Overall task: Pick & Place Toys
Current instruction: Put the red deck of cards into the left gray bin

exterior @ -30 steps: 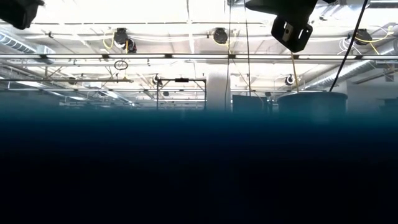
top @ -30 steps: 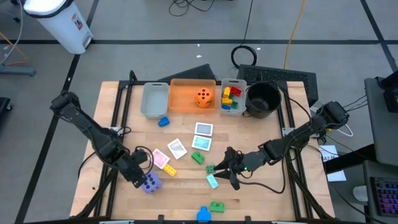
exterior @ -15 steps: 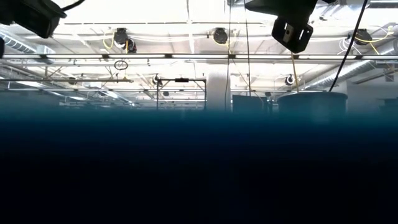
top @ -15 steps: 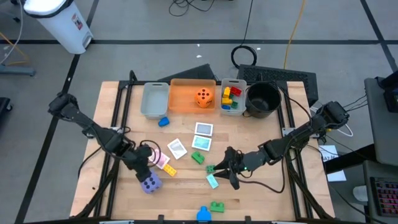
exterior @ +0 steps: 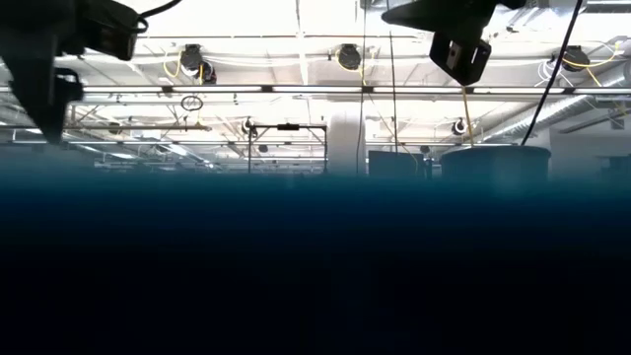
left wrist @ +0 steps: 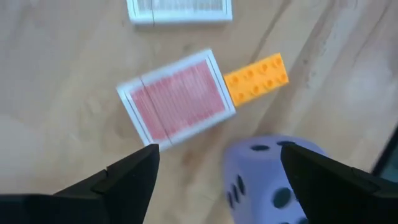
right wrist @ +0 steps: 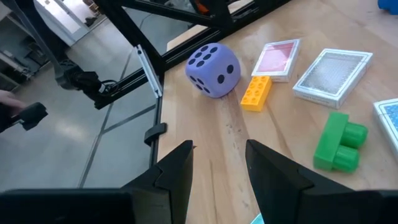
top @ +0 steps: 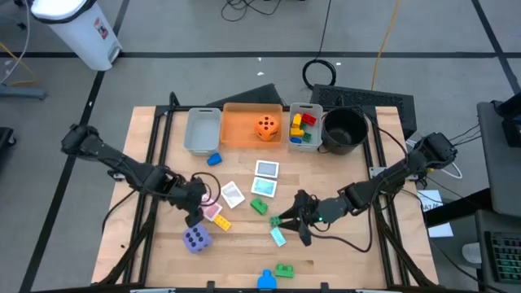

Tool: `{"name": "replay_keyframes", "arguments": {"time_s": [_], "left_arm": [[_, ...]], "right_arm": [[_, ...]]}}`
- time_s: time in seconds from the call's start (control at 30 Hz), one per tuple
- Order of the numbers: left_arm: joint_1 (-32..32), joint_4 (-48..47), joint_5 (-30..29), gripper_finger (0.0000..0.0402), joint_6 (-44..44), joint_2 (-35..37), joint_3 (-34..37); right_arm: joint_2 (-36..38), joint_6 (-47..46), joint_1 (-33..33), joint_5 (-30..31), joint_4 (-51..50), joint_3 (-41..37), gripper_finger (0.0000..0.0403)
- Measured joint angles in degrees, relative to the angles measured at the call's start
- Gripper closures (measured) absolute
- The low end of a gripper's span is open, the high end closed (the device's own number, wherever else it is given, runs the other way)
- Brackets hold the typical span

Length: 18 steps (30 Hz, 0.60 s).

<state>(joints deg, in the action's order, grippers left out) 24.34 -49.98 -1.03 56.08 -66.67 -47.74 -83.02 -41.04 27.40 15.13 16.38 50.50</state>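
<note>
Since a second earlier my left gripper had pulled back off the purple die and swung toward the table's middle, ending over the pink card. I could see its fingers spread wide with nothing between them. That die sat free on the table near its front left, a six-pip face up in the high view, and just beside the left gripper's fingers in the left wrist view.

Pink card lay flat with its long axis slanting toward the front right, and the yellow brick lay just off its corner, its long axis running roughly the same way. A grey card lay beside them, farther back.

My right gripper hung near the table's centre front, fingers partly parted and empty. A green brick lay just beside it, stubs pointing toward the table's back, and a teal card lay by its fingertips.

Orange die rested in the orange bin at the back, with the grey bin on its left.
</note>
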Motion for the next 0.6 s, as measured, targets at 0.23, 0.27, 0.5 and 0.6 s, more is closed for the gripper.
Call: {"name": "replay_keyframes", "arguments": {"time_s": [0.23,0.27,0.5,0.6], "left_arm": [[-3.9,0.1,-0.4,0.0073,-23.0,0.0,0.0],[-4.1,0.1,-0.9,0.0075,-27.2,0.0,0.0],[-4.9,0.4,-4.1,0.0085,-55.6,0.0,0.0],[-4.9,0.4,-4.0,0.0081,-61.3,0.0,0.0]], "right_arm": [[0.0,-0.3,-0.7,-0.2,0.0,0.0,0.0261],[0.0,-0.3,-0.7,-0.2,0.0,0.0,0.0261],[0.0,-0.3,-0.7,-0.2,0.0,0.0,0.0261],[0.0,-0.3,-0.8,0.1,0.0,0.0,0.0261]]}}
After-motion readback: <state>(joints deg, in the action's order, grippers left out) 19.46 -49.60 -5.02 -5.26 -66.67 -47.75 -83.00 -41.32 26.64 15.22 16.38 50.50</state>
